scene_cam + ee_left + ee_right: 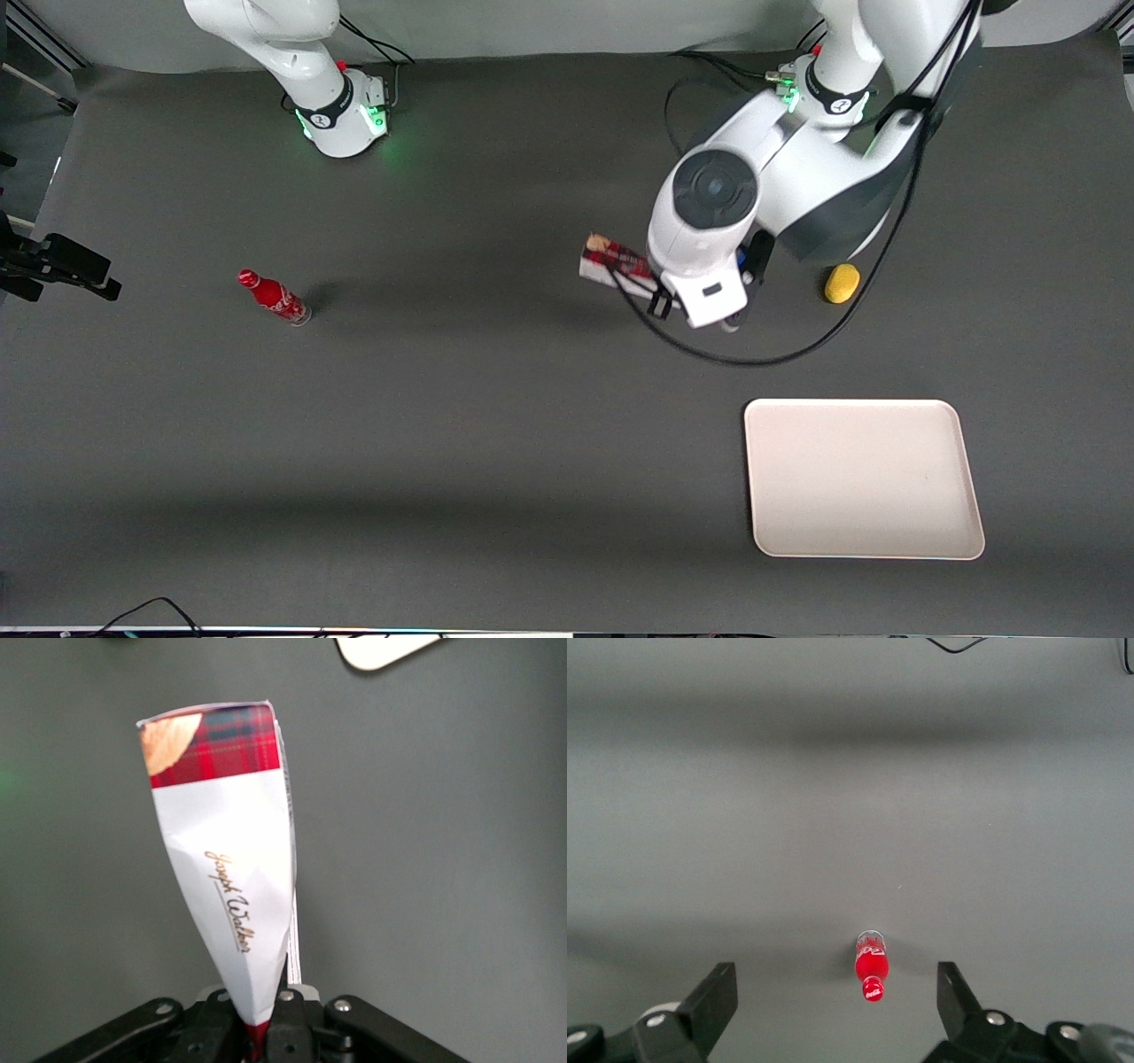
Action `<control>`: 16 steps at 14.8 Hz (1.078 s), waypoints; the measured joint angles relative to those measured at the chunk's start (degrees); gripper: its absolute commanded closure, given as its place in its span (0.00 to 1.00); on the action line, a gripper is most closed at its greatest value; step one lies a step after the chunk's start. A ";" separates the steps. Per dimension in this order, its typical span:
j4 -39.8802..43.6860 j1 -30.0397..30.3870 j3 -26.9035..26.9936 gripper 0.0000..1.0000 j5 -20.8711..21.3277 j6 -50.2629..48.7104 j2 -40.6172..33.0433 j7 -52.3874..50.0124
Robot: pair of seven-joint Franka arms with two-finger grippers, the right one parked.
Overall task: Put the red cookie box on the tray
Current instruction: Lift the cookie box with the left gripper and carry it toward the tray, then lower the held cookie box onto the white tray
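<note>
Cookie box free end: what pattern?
Red plaid on the red cookie box, held by the gripper; left wrist view.

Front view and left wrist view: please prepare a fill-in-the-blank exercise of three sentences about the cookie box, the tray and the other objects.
1. The left gripper is shut on the long slim dark red plaid ____ box.
2. The large flat cream-white rectangular tray holds ____ objects.
3. The small yellow rounded object lies ____ from the front camera than the tray.

Missing words: cookie; no; farther
</note>
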 measured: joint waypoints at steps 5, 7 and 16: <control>2.25 0.87 0.63 1.00 -2.67 -6.55 -5.29 11.06; 2.26 1.28 3.79 1.00 -2.56 -6.68 -6.01 22.04; 2.39 3.05 31.18 1.00 -2.89 -2.39 -7.57 82.44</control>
